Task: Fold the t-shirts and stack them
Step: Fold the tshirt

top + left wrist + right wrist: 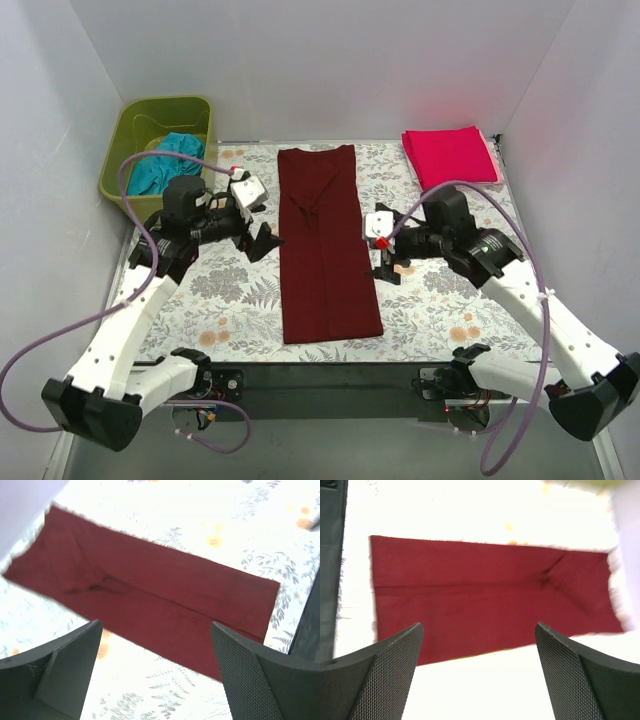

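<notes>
The dark maroon t-shirt (326, 243) lies flat as a long narrow strip down the middle of the floral table cover, sleeves folded in. It also shows in the left wrist view (150, 600) and the right wrist view (485, 595). My left gripper (264, 241) is open and empty just left of the strip. My right gripper (384, 262) is open and empty just right of it. The bright pink-red t-shirt (451, 155) lies folded at the back right. The teal t-shirt (167, 162) lies crumpled in the green bin.
A green plastic bin (139, 122) stands on the table's back left corner. White walls close in the left, back and right sides. The floral table cover (440, 310) shows bare on both sides of the maroon strip.
</notes>
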Tool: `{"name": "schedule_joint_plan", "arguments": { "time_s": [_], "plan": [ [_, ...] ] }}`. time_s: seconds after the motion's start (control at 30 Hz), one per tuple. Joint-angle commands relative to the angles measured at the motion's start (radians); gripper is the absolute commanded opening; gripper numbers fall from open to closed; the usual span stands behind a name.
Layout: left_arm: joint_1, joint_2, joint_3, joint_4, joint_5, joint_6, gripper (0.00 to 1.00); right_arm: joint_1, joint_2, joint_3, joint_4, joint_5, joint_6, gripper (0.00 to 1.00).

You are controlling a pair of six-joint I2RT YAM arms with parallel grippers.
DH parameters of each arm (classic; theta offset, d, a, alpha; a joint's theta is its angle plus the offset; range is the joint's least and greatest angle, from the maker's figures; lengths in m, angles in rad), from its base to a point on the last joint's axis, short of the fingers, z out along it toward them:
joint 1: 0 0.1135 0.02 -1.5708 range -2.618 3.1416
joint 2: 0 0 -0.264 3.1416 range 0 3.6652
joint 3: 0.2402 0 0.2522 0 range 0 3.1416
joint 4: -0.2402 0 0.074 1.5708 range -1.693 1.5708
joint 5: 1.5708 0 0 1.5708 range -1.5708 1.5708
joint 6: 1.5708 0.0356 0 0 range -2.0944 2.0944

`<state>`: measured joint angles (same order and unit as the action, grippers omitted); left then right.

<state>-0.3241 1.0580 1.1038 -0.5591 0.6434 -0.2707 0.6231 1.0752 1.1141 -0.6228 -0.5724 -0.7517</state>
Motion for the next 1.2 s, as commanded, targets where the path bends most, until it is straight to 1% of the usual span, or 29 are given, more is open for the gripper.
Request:
{"name": "schedule_joint_plan", "arguments": {
  "time_s": [0.0, 0.03, 0.07, 0.1, 0.13, 0.17, 0.2, 0.23, 0.27, 0.3, 0.33, 0.37, 0.4, 0.43, 0.47, 0.5, 0.57, 0.6, 0.67, 0.8, 0.97, 1.03, 1.17],
  "plan": [
    [-0.009, -0.03, -0.035, -0.075, 0.125, 0.153, 0.9, 0.004, -0.076, -0.071, 0.074, -0.079, -0.18, 0.98],
    [-0.026, -0.035, -0.053, -0.134, 0.162, 0.266, 0.9, 0.007, -0.098, -0.1, 0.077, -0.105, -0.248, 0.98],
    [-0.05, -0.035, -0.074, -0.213, 0.157, 0.307, 0.9, 0.023, -0.11, -0.129, 0.08, -0.087, -0.258, 0.98],
    [-0.1, -0.036, -0.1, -0.237, 0.141, 0.32, 0.9, 0.076, -0.11, -0.169, 0.068, -0.019, -0.267, 0.98],
    [-0.119, -0.046, -0.167, -0.266, 0.137, 0.388, 0.9, 0.104, -0.104, -0.19, 0.026, 0.018, -0.308, 0.95],
    [-0.136, -0.056, -0.209, -0.31, 0.134, 0.425, 0.89, 0.142, -0.097, -0.216, 0.012, 0.047, -0.32, 0.93],
    [-0.154, -0.076, -0.252, -0.309, 0.125, 0.448, 0.87, 0.15, -0.089, -0.246, 0.011, 0.08, -0.337, 0.92],
    [-0.193, -0.111, -0.344, -0.288, 0.115, 0.476, 0.82, 0.158, -0.089, -0.314, 0.012, 0.088, -0.374, 0.88],
    [-0.217, -0.125, -0.382, -0.263, 0.096, 0.475, 0.81, 0.176, -0.089, -0.342, 0.017, 0.091, -0.392, 0.86],
    [-0.281, -0.133, -0.424, -0.24, 0.04, 0.469, 0.78, 0.187, -0.089, -0.371, 0.024, 0.095, -0.4, 0.82],
    [-0.32, -0.136, -0.453, -0.214, -0.005, 0.456, 0.75, 0.196, -0.089, -0.419, 0.044, 0.101, -0.4, 0.79],
    [-0.354, -0.124, -0.499, -0.181, -0.037, 0.44, 0.68, 0.216, -0.086, -0.447, 0.069, 0.106, -0.419, 0.75],
    [-0.418, -0.115, -0.516, -0.17, -0.095, 0.427, 0.64, 0.227, -0.083, -0.471, 0.087, 0.127, -0.428, 0.69],
    [-0.449, -0.102, -0.541, -0.132, -0.123, 0.407, 0.6, 0.231, -0.081, -0.52, 0.107, 0.137, -0.431, 0.66],
    [-0.496, -0.078, -0.55, -0.115, -0.148, 0.372, 0.53, 0.237, -0.077, -0.54, 0.133, 0.143, -0.449, 0.63],
    [-0.518, -0.064, -0.555, -0.101, -0.184, 0.357, 0.52, 0.242, -0.072, -0.556, 0.146, 0.144, -0.451, 0.57],
    [-0.553, -0.046, -0.574, -0.049, -0.217, 0.312, 0.48, 0.257, -0.078, -0.598, 0.181, 0.147, -0.456, 0.52],
    [-0.582, -0.029, -0.584, -0.032, -0.234, 0.303, 0.47, 0.265, -0.08, -0.612, 0.192, 0.158, -0.454, 0.49],
    [-0.613, -0.013, -0.599, 0.02, -0.286, 0.286, 0.46, 0.285, -0.086, -0.655, 0.218, 0.172, -0.456, 0.46],
    [-0.65, 0.007, -0.624, 0.09, -0.353, 0.278, 0.42, 0.303, -0.074, -0.678, 0.258, 0.187, -0.448, 0.43],
    [-0.665, -0.021, -0.633, 0.14, -0.395, 0.278, 0.43, 0.32, -0.052, -0.703, 0.284, 0.201, -0.446, 0.41],
    [-0.682, -0.047, -0.631, 0.143, -0.409, 0.278, 0.45, 0.32, -0.046, -0.714, 0.288, 0.204, -0.445, 0.39],
    [-0.701, -0.085, -0.621, 0.133, -0.419, 0.292, 0.45, 0.323, -0.038, -0.737, 0.296, 0.209, -0.452, 0.36]
  ]
}}
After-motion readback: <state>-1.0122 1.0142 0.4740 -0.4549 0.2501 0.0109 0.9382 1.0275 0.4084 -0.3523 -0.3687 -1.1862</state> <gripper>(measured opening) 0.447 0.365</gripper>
